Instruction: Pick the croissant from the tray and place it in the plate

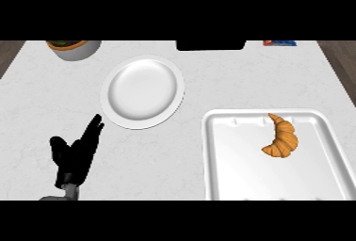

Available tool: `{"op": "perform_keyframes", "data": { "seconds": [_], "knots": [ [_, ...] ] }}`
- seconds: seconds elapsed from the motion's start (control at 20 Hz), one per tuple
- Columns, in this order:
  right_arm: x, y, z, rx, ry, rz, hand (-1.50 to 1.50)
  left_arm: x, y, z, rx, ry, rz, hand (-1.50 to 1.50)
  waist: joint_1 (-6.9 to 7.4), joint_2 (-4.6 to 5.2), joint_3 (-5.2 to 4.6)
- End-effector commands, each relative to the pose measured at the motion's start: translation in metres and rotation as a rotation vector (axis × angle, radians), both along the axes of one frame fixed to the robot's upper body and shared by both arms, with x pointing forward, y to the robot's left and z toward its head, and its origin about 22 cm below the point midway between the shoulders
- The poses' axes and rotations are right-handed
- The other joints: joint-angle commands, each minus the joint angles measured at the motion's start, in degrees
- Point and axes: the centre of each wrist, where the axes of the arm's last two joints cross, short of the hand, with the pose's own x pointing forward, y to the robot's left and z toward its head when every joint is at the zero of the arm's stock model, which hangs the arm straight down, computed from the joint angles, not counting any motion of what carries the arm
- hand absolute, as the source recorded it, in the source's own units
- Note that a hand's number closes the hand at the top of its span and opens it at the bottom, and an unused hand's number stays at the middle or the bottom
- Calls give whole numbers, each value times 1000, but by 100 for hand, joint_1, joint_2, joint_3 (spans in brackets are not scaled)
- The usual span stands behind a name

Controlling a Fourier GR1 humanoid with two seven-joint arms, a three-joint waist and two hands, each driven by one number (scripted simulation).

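Observation:
A golden-brown croissant (281, 137) lies in the upper right part of a white tray (230, 164) at the counter's right front. A white plate (143, 91) sits left of the tray, further back, with nothing on it. My left hand (74, 153) rests open at the lower left, fingers straight and pointing up toward the plate's near rim, touching nothing. My right hand does not show.
A grey pot with a plant (73, 47) stands at the back left. A black block (211, 45) sits at the back middle, and a small red and blue item (279, 43) at the back right. Bare white counter (42, 94) lies around the plate.

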Motion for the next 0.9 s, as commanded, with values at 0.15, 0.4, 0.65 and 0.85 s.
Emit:
{"op": "perform_keyframes", "data": {
  "seconds": [0.15,0.4,0.65,0.85],
  "knots": [
    [-48,-27,5,-81,45,34,-150,0,-6,-7,-15,67,-15,0,51,9,-27],
    [-45,-25,36,-268,433,178,-150,1,-26,5,-33,42,-22,0,46,8,-42],
    [-36,3,62,-371,590,245,-150,-8,-24,-4,-36,69,-27,0,73,8,-39],
    [-22,39,62,-391,698,232,-150,7,-28,12,-31,61,-34,0,101,17,-32]
  ]
}}
